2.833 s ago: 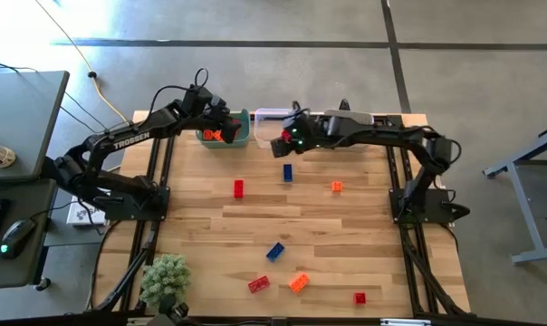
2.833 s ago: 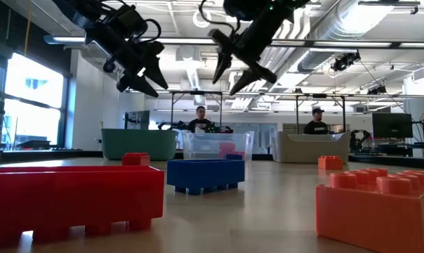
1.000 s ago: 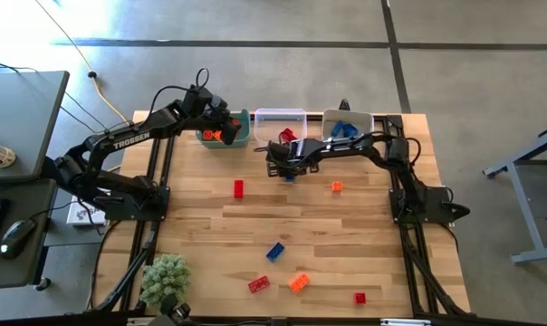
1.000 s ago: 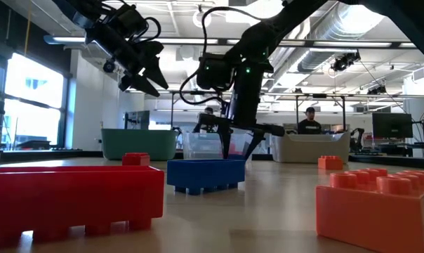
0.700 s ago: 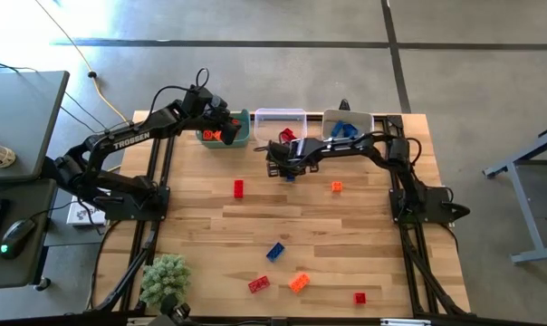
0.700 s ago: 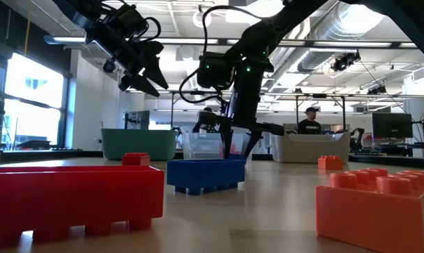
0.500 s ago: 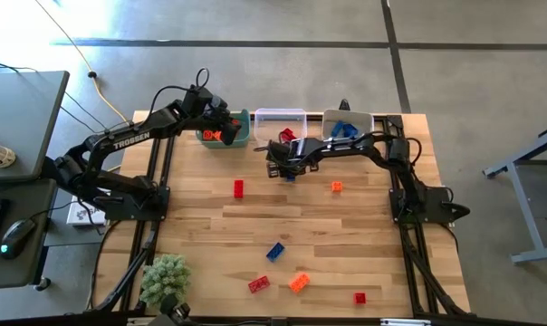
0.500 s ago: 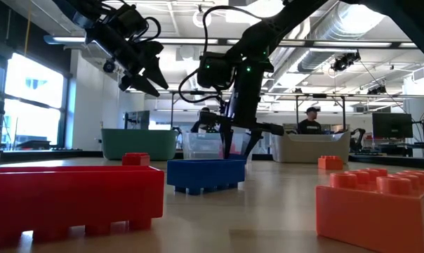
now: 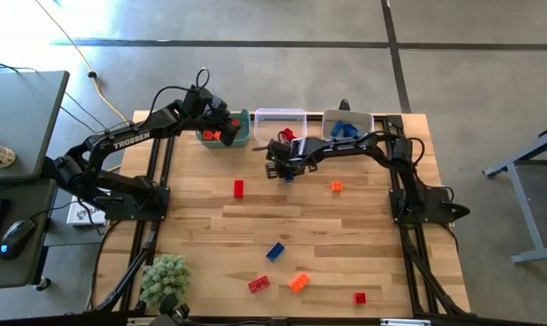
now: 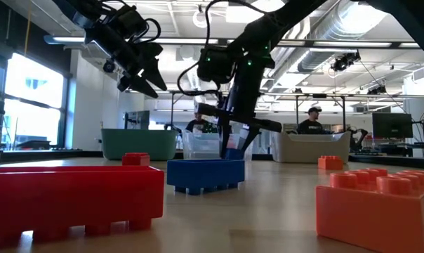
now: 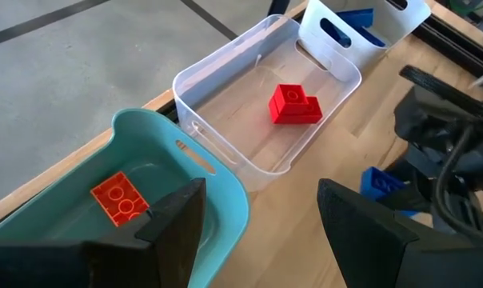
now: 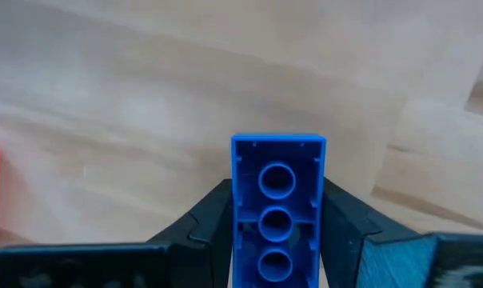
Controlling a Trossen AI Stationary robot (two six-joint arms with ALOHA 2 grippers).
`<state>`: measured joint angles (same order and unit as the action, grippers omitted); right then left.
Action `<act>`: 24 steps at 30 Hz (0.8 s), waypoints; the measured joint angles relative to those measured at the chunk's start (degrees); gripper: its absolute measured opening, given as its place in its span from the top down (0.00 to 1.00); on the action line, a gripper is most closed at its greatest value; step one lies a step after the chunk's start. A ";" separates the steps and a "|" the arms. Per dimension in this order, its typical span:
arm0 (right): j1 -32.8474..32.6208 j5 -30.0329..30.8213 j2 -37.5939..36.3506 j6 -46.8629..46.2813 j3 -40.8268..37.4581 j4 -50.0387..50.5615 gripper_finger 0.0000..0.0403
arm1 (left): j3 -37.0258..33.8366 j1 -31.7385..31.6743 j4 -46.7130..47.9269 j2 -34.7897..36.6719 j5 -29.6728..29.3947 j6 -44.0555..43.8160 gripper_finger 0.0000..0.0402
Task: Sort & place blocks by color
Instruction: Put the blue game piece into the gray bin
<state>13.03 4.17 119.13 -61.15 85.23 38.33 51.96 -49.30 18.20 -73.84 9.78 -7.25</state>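
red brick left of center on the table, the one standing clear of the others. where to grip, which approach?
Take the red brick across its two long sides, coming straight down from above. It lies flat on the table with its long axis running toward the bins, and bare wood on both long sides leaves room for fingers. The left gripper, open over the teal bin, looks farther off; the right gripper already holds a blue brick.

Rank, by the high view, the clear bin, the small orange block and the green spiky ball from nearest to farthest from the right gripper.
From the right gripper:
1. Clear bin, just beyond it at the table's far edge.
2. Small orange block, toward the right arm's base.
3. Green spiky ball, at the near left corner.
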 joint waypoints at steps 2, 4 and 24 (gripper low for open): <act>-0.07 0.06 0.00 0.14 0.00 -0.03 0.71 | 0.00 0.00 0.02 0.00 0.02 0.00 0.42; -0.17 0.02 -0.01 0.64 0.00 -0.03 0.71 | 0.00 0.00 0.02 0.00 0.01 0.00 0.42; 4.68 12.45 -11.40 8.68 0.20 10.06 0.71 | -0.01 0.00 0.00 -0.02 0.09 -0.02 0.42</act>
<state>17.70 16.62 107.73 -52.47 85.43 48.40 51.96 -49.30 18.20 -73.87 9.87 -7.27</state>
